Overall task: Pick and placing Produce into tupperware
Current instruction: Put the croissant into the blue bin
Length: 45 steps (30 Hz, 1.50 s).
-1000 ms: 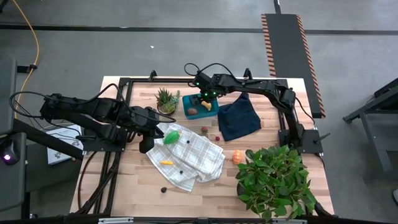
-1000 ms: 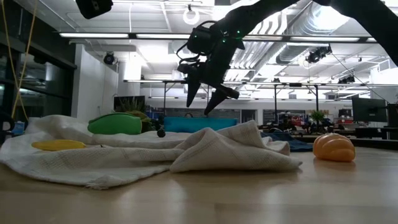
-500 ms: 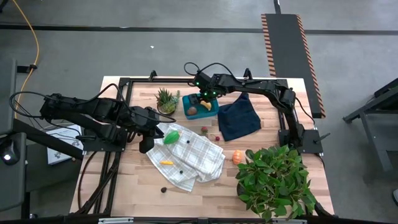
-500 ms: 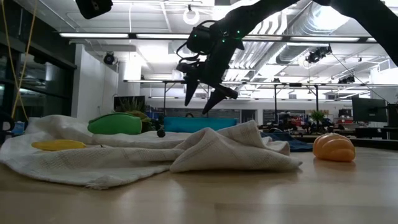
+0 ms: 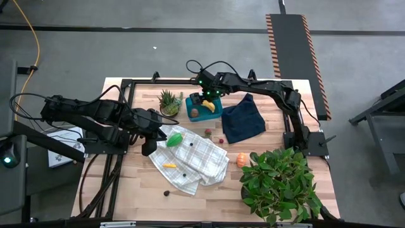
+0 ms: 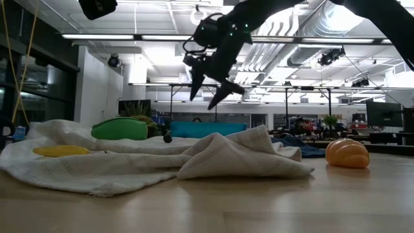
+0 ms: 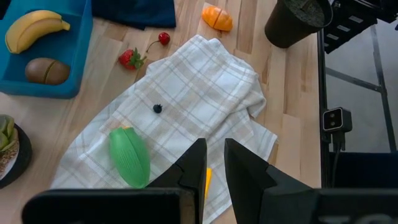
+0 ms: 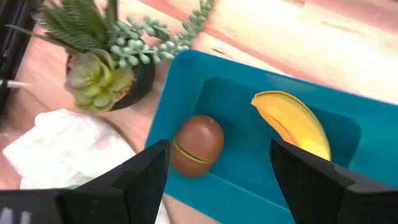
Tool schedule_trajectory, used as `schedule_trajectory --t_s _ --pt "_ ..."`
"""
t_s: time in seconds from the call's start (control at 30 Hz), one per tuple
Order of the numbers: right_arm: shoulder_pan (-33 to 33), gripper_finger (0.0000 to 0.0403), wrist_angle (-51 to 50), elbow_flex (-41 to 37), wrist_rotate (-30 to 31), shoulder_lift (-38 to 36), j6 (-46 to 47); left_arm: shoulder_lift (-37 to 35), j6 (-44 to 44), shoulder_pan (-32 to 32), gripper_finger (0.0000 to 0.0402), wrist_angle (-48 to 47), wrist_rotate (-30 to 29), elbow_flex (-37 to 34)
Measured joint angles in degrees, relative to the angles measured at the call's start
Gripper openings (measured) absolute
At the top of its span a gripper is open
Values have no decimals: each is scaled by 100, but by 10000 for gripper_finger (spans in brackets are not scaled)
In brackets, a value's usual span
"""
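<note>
High view: right end effector [image 5: 205, 96], released, hides part of the tupperware [image 5: 204, 115]; left end effector [image 7: 214, 163] nearly clenched, empty.

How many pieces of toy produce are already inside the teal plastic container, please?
2: a yellow banana and a brown oval piece lie side by side in the teal plastic container; nothing else shows inside.

two plants [image 5: 169, 101], two cloths [image 5: 193, 159] — one blue tupperware [image 5: 204, 109].

Plaid towel [image 5: 193, 159], navy cloth [image 5: 243, 120], succulent [image 5: 169, 101], leafy plant [image 5: 281, 183].
</note>
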Motion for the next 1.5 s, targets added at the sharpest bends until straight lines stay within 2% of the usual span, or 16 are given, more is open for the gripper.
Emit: schedule_trajectory --t_s 0.23,0.4,1.03,1.5 --pt "2 268 -925 771 684 -4 -427 0 0 0 46 0 1 0" --pt "7 268 -1308 1074 777 -4 -610 0 0 1 46 0 0 0" --pt "149 268 -1889 1108 800 -102 -881 -1 -5 0 46 -101 2 0" --pt "173 268 -2134 1108 1434 -738 -922 -2 -13 2 46 -157 3 0"
